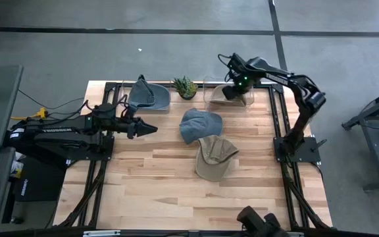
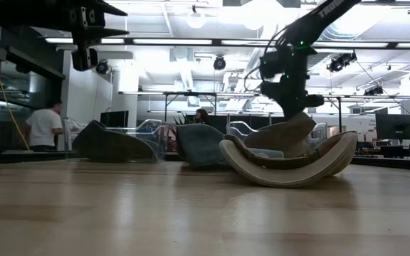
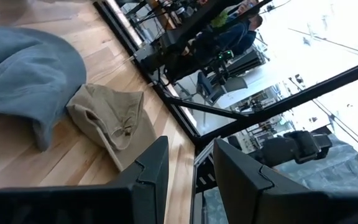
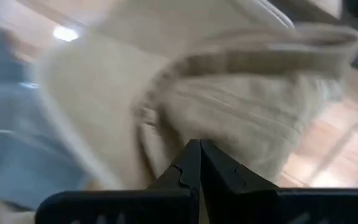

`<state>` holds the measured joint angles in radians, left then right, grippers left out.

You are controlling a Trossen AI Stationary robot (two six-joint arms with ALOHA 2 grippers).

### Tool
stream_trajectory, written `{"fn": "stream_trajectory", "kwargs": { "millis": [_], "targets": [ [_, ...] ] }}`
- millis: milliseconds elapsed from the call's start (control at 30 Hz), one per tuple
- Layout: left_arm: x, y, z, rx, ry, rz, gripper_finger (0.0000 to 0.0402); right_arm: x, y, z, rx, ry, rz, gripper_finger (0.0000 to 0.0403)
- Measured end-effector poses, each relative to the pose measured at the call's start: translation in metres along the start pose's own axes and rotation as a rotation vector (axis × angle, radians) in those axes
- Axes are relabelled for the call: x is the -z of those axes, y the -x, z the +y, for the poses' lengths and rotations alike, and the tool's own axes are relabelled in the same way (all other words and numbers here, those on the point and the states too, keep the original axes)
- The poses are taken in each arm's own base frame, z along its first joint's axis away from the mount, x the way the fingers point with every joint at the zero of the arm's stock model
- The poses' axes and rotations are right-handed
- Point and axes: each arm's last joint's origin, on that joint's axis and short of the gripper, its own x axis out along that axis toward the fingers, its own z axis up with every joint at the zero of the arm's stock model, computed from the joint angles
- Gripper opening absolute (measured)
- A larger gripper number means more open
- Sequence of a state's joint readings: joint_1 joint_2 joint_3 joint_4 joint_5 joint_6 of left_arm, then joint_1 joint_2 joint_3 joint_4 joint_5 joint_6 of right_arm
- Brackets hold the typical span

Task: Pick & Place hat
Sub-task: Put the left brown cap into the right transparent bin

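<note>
My right gripper [image 1: 231, 91] [image 4: 199, 144] is shut and points down over a beige hat [image 4: 235, 99] [image 2: 287, 134]. That hat sits in a clear holder [image 1: 210, 96] at the table's back edge, just right of centre. On the table's middle lie a blue hat [image 1: 199, 125] [image 3: 23, 81] and, nearer the front, a tan hat [image 1: 214, 158] [image 2: 290, 171] [image 3: 110, 115] resting crown down. My left gripper [image 1: 151, 128] [image 3: 188, 146] waits level at the left, open with nothing between its fingers. My right gripper has its shut fingertips right at the beige hat's cloth [image 4: 185, 118], coming from above. The wrist view is blurred, so I cannot tell whether it touches the hat or has cloth between the fingers.
A grey hat [image 1: 147, 96] [image 2: 112, 146] sits in a second clear holder at the back edge, just left of centre. A small potted plant [image 1: 185, 86] stands between the two holders. Black frame rails [image 1: 278, 125] run along the table's sides. A person [image 2: 45, 128] stands in the room beyond.
</note>
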<state>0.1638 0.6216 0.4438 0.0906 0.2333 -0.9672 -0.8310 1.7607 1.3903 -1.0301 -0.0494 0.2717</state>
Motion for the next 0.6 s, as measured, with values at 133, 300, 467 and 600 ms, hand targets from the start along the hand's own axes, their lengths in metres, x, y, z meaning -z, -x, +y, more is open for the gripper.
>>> {"fn": "stream_trajectory", "kwargs": {
  "millis": [133, 300, 467, 600],
  "targets": [
    [0.002, 0.0, 0.003, -0.027, 0.015, 0.018, 0.0105, 0.002, -0.007, -0.005, 0.094, -0.012, 0.046, 0.0],
    [0.002, 0.0, 0.003, -0.033, 0.016, 0.023, 0.0105, 0.002, -0.007, -0.012, 0.154, -0.04, 0.053, 0.0],
    [0.002, 0.0, 0.003, -0.035, 0.016, 0.02, 0.0105, 0.002, -0.007, -0.019, 0.174, -0.057, 0.072, 0.0],
    [0.002, 0.0, 0.003, -0.035, 0.016, 0.02, 0.0105, 0.002, -0.007, -0.021, 0.154, -0.066, 0.077, 0.0]
  ]
}}
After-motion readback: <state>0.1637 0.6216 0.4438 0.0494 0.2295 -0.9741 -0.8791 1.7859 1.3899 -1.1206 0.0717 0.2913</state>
